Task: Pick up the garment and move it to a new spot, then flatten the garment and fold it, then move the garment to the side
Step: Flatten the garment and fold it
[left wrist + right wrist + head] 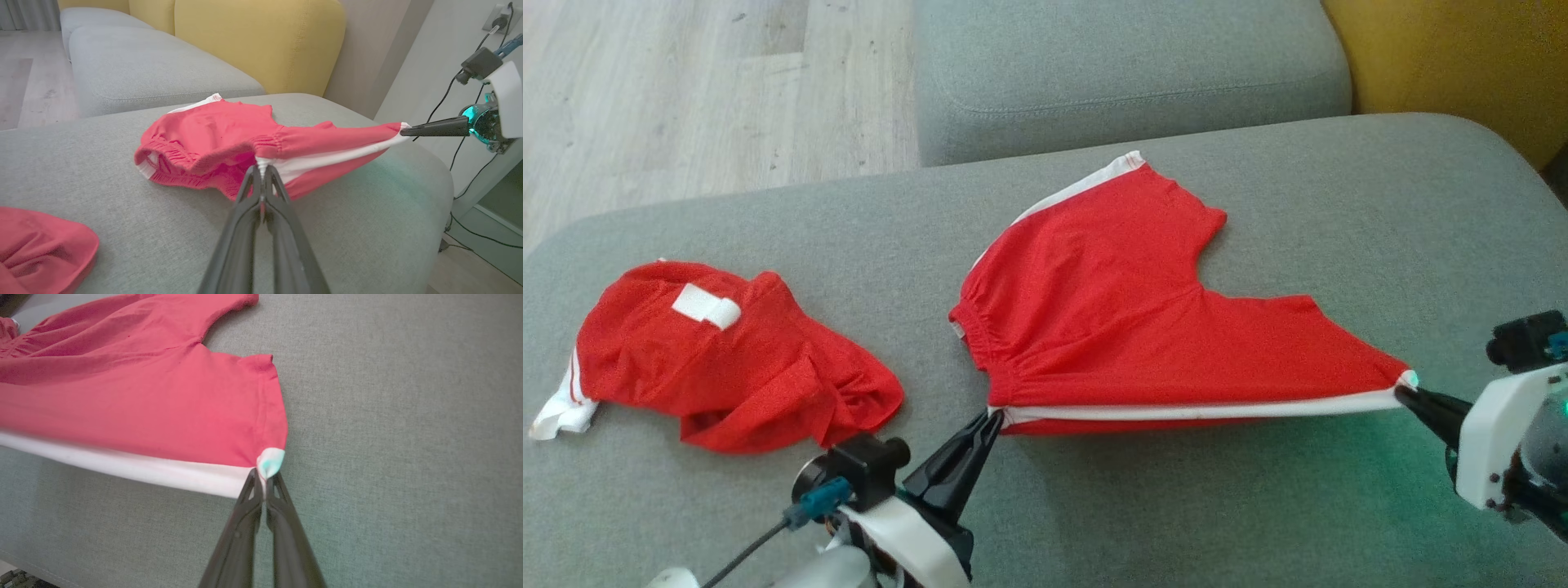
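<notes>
The left gripper point(992, 419) is clamped on the waistband end of the white side stripe point(1201, 411) of the red shorts point(1111, 310). The right gripper point(1405, 394) is clamped on the leg-hem end of the same stripe. The stripe is pulled taut between them, along the near side of the grey seat cushion point(1258, 506). The rest of the shorts lies spread on the cushion's middle. A second red garment point(727, 359) lies crumpled at the cushion's left end.

grey woven-fabric sofa cushion point(1241, 506) carries two pieces: red shorts with a white side stripe point(1111, 310) spread mid-cushion, crumpled red white-trimmed garment point(727, 359) well to their left.
</notes>
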